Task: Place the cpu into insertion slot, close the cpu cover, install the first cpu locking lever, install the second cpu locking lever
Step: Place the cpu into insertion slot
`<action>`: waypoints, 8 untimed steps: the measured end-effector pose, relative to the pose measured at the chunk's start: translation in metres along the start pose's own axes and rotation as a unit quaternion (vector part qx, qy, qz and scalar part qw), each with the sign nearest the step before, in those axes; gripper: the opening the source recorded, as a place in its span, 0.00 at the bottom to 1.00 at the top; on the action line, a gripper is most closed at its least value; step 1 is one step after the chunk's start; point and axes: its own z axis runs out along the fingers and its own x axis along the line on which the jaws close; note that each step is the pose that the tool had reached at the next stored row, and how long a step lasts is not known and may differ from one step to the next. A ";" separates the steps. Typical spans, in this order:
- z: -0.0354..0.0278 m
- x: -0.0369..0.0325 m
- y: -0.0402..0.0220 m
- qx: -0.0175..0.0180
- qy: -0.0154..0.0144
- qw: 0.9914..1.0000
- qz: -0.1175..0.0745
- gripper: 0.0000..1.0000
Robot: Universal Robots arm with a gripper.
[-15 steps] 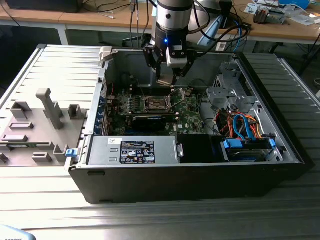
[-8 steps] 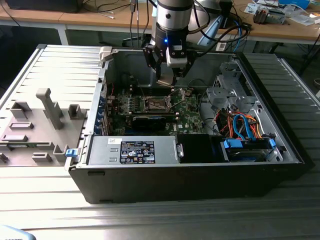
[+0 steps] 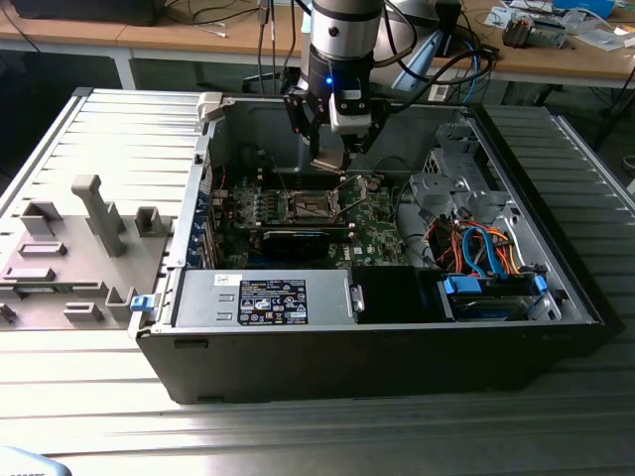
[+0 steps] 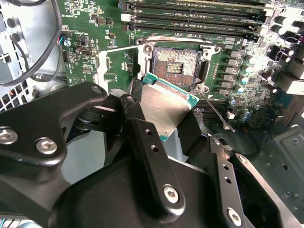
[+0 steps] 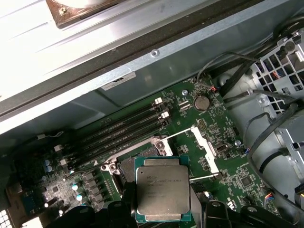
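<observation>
My gripper (image 3: 332,157) hangs inside the open computer case, just above the green motherboard (image 3: 382,223). It is shut on the cpu (image 5: 164,192), a flat silvery square with a green edge, gripped by two opposite sides between black fingers (image 4: 142,137). In the second wrist view the cpu (image 4: 167,108) is tilted and overlaps one side of the insertion slot (image 4: 175,66), whose dark centre lies bare. The cpu cover (image 5: 205,145) stands swung open beside the slot. A thin locking lever (image 4: 216,113) sticks out loose next to the socket.
Memory slots (image 4: 199,21) run along one side of the socket. A drive cage with orange and blue cables (image 3: 486,248) fills the exterior view's right of the case; the power supply (image 3: 263,297) lies in front. A grey fixture tray (image 3: 69,248) sits outside the case.
</observation>
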 end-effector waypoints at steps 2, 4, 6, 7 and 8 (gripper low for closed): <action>0.0000 0.0000 0.0000 0.000 0.000 1.000 0.001 0.55; 0.0000 0.0000 0.0000 0.000 0.000 1.000 0.001 0.55; 0.0000 0.0000 0.0000 0.000 0.000 1.000 0.002 0.55; 0.0000 0.0000 0.0000 0.000 0.000 1.000 0.002 0.55; 0.0000 0.0000 0.0000 0.000 0.000 1.000 0.003 0.55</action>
